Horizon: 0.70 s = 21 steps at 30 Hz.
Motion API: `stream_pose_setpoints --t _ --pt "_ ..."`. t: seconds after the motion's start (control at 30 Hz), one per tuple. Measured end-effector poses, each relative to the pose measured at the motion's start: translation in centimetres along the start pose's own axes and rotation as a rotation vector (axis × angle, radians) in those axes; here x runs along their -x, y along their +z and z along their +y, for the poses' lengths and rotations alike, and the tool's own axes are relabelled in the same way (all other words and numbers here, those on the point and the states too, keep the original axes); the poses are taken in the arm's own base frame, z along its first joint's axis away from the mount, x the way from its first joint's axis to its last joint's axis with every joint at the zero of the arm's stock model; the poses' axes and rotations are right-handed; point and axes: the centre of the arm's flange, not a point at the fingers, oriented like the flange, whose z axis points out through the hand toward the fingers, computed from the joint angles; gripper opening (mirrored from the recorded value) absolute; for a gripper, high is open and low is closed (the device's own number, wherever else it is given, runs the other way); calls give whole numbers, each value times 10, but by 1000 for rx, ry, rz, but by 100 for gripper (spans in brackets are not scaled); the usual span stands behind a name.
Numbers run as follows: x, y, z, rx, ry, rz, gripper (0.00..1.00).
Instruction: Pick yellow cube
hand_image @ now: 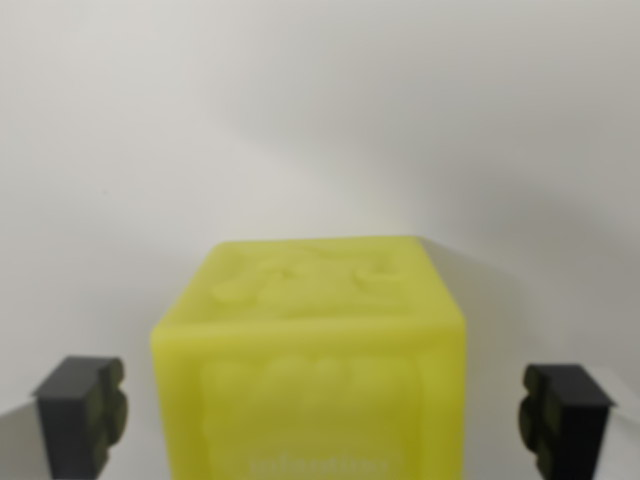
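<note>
The cube fills the lower middle of the wrist view, a yellow block seen close and a little out of focus. Its top face shows raised relief shapes, blurred beyond reading, and its near face carries a recessed panel with more embossing and a faint line of lettering near the bottom edge, too soft to make out. The cube sits on a plain pale tabletop that runs back into a smooth, shadowed grey-white surface with nothing else on it. The gripper stands wide apart, with the cube between its two dark fingers: one finger at the wrist view's left and the other at the wrist view's right, both low in the frame. A clear strip of tabletop shows between each finger and the cube's side, so neither finger touches it. The cube looks roughly centred between them, slightly nearer the left one. A soft shadow falls beside the cube towards the wrist view's right.
</note>
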Motion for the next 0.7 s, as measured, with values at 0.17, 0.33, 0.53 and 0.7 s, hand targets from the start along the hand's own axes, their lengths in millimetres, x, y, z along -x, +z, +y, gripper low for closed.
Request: stream_pose_setpoints --t 0.17,0.33,0.53,0.7 --pt "2 8 1 1 -17 0 100" --pt "3 16 2 1 -33 -1 100" --pt "4 16 3 2 -42 -1 0" --pt "4 9 3 1 -41 -1 0"
